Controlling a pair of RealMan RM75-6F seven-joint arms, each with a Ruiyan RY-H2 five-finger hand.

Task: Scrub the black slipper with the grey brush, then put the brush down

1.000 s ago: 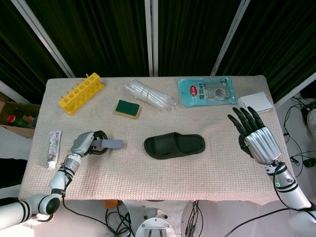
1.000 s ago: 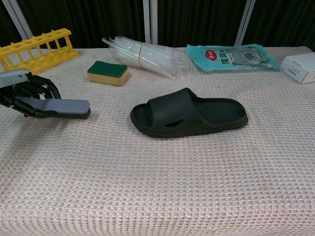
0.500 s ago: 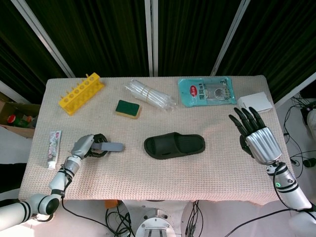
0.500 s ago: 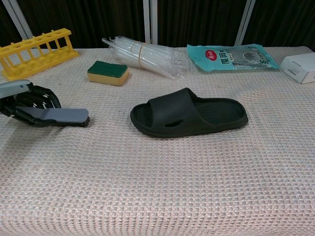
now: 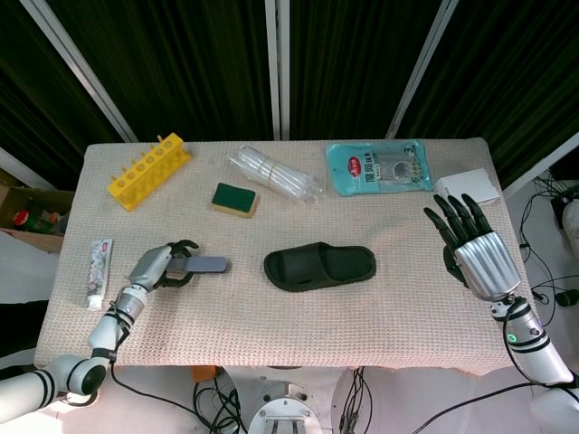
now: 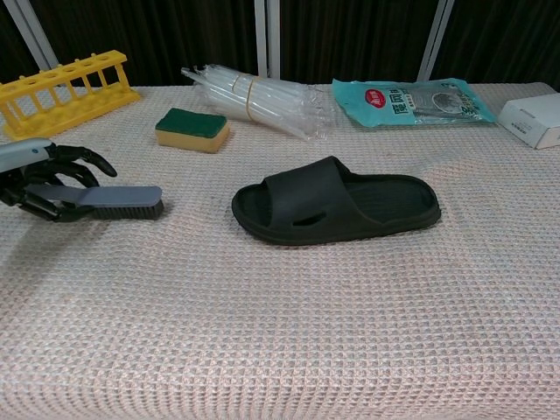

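Fingers on the left hand (image 6: 44, 179) have loosened since half a second ago: they were curled round the handle of the grey plastic long-handled brush (image 6: 109, 202), now the upper ones arch above it, spread. Brush lies flat on the cloth, bristles down, handle end still under that hand; can't tell if anything still touches it. Brush position barely changed (image 5: 201, 265).

Right hand (image 5: 470, 249) is wide, fingers spread, holding nothing, hovering at the right table edge; it has barely moved.

One black moulded-foam slipper (image 6: 334, 211), sole down, mid-table, well right of the brush and unmoved.

Counts, one each:
- yellow plastic tube rack (image 5: 149, 170)
- green-topped yellow sponge (image 6: 192, 129), rectangular
- clear bundle of plastic tubes (image 5: 274, 174) bound with a band
- teal printed foil pouch (image 5: 380, 167)
- flat white box (image 5: 469, 187)
- white tube with red print (image 5: 99, 273), at the left edge

All sit on a beige waffle-weave tablecloth (image 6: 289, 332).
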